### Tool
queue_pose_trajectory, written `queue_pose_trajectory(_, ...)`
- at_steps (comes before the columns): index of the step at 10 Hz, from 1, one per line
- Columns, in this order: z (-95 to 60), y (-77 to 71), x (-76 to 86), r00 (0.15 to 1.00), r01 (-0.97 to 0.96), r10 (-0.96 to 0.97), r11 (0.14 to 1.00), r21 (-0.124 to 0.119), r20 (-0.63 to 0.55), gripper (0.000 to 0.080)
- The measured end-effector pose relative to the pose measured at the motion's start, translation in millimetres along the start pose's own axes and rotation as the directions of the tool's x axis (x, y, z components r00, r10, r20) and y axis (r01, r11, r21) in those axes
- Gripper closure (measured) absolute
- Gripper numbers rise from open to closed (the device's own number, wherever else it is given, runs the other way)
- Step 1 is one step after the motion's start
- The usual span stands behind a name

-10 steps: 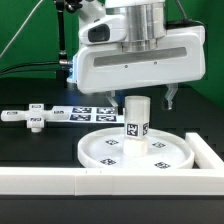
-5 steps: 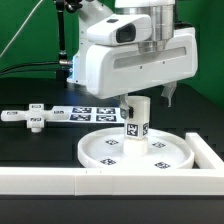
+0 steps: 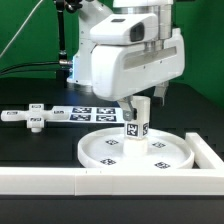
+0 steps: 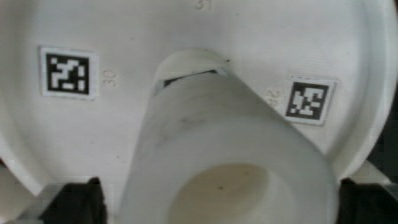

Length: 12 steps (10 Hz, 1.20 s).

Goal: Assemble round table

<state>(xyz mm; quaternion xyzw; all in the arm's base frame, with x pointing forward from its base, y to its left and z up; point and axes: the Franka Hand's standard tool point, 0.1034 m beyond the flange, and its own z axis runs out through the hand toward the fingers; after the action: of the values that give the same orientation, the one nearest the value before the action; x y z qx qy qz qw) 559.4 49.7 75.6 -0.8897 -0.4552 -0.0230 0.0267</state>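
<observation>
The round disc [image 3: 140, 152] lies flat on the black table, rim up, with small tags on its face. The short post [image 3: 134, 122] stands upright at the disc's centre. My gripper [image 3: 137, 100] hangs right over the post, open, and the post's top shows just below its body. In the wrist view the post [image 4: 222, 150] rises toward the camera from the disc [image 4: 107, 120], and my gripper [image 4: 222, 205] has its dark fingertips [image 4: 79, 203] on either side of the post's upper end, with a gap to it. The cross-shaped foot piece [image 3: 33, 118] lies apart at the exterior view's left.
The marker board [image 3: 92, 114] lies flat behind the disc. A long white border wall [image 3: 60, 181] runs along the front and continues up the exterior view's right side [image 3: 210, 152], close to the disc's rim.
The gripper has turned about its vertical axis and stayed at the same height over the post, so a finger now covers part of the post's side. It stays open. Disc, post and foot piece have not moved.
</observation>
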Motion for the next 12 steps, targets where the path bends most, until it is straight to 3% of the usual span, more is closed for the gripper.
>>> queue_pose_trajectory(5,5.4,-1.3,-3.7,0.94,0.339,-0.339,0.941,0.002,0.033,0.0151)
queue_pose_trajectory(12,5.6,3.8,-11.7,0.754,0.654,-0.653,0.756,0.017,0.068,0.0151)
